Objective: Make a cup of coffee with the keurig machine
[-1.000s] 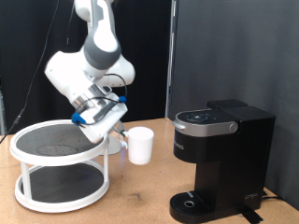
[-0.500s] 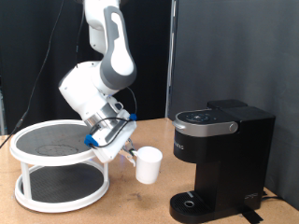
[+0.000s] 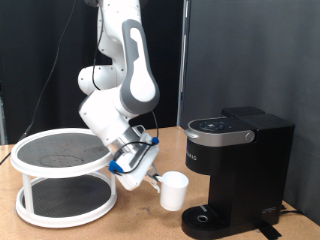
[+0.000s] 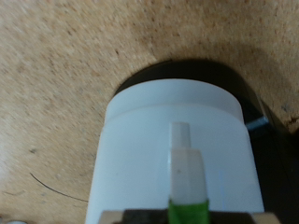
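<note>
The white cup point(image 3: 175, 190) hangs in the air just above the wooden table, held by its handle in my gripper point(image 3: 157, 181), which is shut on it. The cup sits right beside the round drip base of the black keurig machine point(image 3: 235, 170), on the exterior view's left of it. The machine's lid is closed. In the wrist view the cup point(image 4: 177, 140) fills the middle, with one green-tipped finger point(image 4: 186, 177) over it, and the dark drip base point(image 4: 252, 103) shows behind the cup.
A white two-tier round rack point(image 3: 62, 178) with dark mesh shelves stands at the exterior view's left. The wooden table point(image 3: 140, 220) runs under everything. A black curtain forms the backdrop.
The arm has carried the cup down and toward the exterior view's right, from beside the rack to next to the keurig machine's base.
</note>
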Available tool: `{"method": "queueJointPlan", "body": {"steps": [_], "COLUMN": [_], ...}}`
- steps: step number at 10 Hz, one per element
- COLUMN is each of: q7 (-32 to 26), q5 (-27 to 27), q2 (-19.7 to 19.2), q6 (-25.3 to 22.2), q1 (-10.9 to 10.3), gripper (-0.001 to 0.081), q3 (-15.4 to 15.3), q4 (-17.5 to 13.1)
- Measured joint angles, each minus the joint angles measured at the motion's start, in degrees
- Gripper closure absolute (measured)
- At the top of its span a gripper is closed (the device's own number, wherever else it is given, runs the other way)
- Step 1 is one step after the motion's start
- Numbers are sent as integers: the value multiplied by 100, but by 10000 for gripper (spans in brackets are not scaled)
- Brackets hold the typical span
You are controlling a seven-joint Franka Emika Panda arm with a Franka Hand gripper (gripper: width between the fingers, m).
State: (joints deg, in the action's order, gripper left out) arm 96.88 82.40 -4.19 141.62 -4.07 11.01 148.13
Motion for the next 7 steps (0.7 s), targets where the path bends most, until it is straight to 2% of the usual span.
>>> {"method": "queueJointPlan", "body": {"steps": [3,7], "q7": [-362,-785], "q5": [769,1770], "q2": [-102,-374], "q6": [115,517], "q1": [-150,-337], "gripper": [799,799], "q3": [-335,-704], "q4": [-90,-367]}}
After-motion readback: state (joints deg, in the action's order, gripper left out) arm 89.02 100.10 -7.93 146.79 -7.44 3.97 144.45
